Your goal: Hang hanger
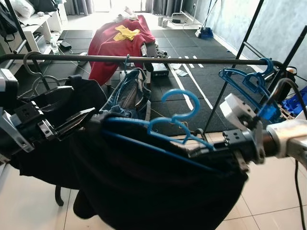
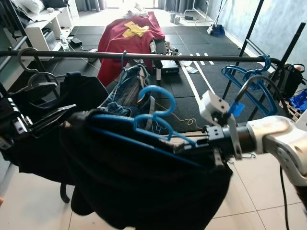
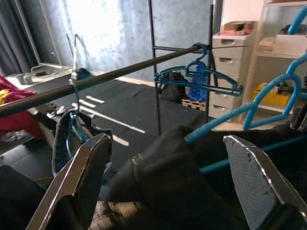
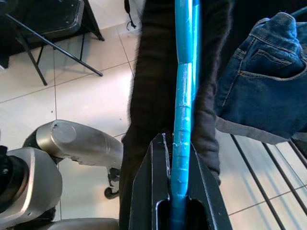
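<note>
- Nearest the camera, a black garment (image 1: 158,191) hangs in a heavy fold from a blue hanger (image 1: 175,125), filling the low foreground between the two arms.
- The right gripper (image 4: 175,203) is clamped on the blue hanger's bar; the wrist view shows the blue bar pinched between its two black fingers (image 4: 151,191), with the dark cloth hanging to either side.
- The left gripper (image 3: 163,187) sits at the garment's other end with its fingers (image 3: 81,184) spread apart, cloth bunched between them; whether they press the cloth is hard to tell.
- The hanger's hook (image 1: 180,98) rises above the garment, below the rail and not on it.
- Just behind, a dark horizontal rail (image 1: 144,59) spans the scene on a black rack.
- On the rail hang a pair of jeans (image 1: 129,96) near the middle, a dark garment (image 1: 81,91) on a grey hanger (image 1: 36,72) at the robot's left, and empty blue hangers (image 1: 249,79) at the right end.
- The floor under the arms is pale tile (image 1: 273,201); past the rack it turns to dark mats (image 1: 192,91).
- Farthest back, a red cloth (image 1: 117,45) with a yellow piece (image 1: 125,32) on top lies draped over something low.
</note>
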Motion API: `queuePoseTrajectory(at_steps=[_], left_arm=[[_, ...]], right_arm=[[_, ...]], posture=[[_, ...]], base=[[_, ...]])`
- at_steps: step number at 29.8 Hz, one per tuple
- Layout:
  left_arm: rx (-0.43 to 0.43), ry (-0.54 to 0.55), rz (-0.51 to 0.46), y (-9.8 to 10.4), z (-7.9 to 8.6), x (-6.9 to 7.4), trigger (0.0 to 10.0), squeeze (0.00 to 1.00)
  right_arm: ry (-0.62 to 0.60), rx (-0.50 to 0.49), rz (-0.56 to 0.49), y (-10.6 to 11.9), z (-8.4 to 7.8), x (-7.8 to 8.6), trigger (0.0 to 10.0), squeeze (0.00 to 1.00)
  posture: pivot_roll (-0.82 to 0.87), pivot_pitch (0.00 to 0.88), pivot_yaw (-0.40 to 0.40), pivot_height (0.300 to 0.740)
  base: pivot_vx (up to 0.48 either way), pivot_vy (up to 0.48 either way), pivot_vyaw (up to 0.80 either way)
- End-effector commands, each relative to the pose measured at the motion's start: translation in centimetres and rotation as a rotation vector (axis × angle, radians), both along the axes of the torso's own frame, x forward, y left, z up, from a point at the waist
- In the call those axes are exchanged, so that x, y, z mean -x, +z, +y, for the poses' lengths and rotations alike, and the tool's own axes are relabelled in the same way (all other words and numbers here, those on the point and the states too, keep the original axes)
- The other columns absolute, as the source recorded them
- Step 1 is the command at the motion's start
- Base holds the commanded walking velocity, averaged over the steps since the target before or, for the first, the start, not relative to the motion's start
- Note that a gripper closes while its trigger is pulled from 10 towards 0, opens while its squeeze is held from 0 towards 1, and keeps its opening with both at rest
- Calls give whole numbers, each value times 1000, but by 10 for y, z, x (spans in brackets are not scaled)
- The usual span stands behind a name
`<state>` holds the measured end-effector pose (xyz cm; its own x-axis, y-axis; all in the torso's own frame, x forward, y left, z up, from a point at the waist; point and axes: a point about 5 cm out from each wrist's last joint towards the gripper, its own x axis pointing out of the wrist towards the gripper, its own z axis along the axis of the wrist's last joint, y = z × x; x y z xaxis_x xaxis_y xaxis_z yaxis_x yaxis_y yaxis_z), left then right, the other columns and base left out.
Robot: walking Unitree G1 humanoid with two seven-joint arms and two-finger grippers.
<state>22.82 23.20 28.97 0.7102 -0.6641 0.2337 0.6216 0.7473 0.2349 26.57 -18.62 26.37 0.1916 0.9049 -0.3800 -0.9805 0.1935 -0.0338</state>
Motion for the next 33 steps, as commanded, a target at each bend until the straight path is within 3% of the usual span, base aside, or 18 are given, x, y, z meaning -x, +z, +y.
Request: queuePoseTrajectory(at_steps=[1,2,5,7,15,22,24,31,33], left_arm=[[-23,3,8,1,-5,-2,10000,0],[-23,3,8,1,-5,-2,10000,0],[-17,121,47,-8,-19,-19,10000,0],[29,166,77,-13,-26,-28,10000,0],[37,172,126,-24,-43,-34,10000,0],[13,178,149,-28,-45,-34,10000,0],[-33,203,181,-33,-47,-36,10000,0],[-58,251,210,-38,-52,-41,10000,0],[-82,328,229,-42,-53,-45,10000,0]], right_arm=[[-24,-7,-67,7,2,-5,0,0],[-24,-7,-67,7,2,-5,0,0],[-81,-39,-113,9,11,-19,0,0],[-75,-47,-121,10,15,-21,0,0],[-74,-65,-129,8,22,-25,0,0],[-86,-68,-134,7,24,-28,0,0],[-108,-78,-146,8,25,-32,0,0],[-122,-91,-157,9,27,-35,0,0],[-125,-101,-167,12,29,-36,0,0]], posture=[[-99,51,-40,736],[-99,51,-40,736],[-90,48,-40,736],[-85,47,-30,736],[-67,49,-28,736],[-63,48,-27,736],[-64,48,-27,736],[-64,49,-29,736],[-68,51,-32,736]], base=[[0,0,0],[0,0,0],[0,0,0],[0,0,0],[0,0,0],[0,0,0],[0,0,0],[0,0,0],[0,0,0]])
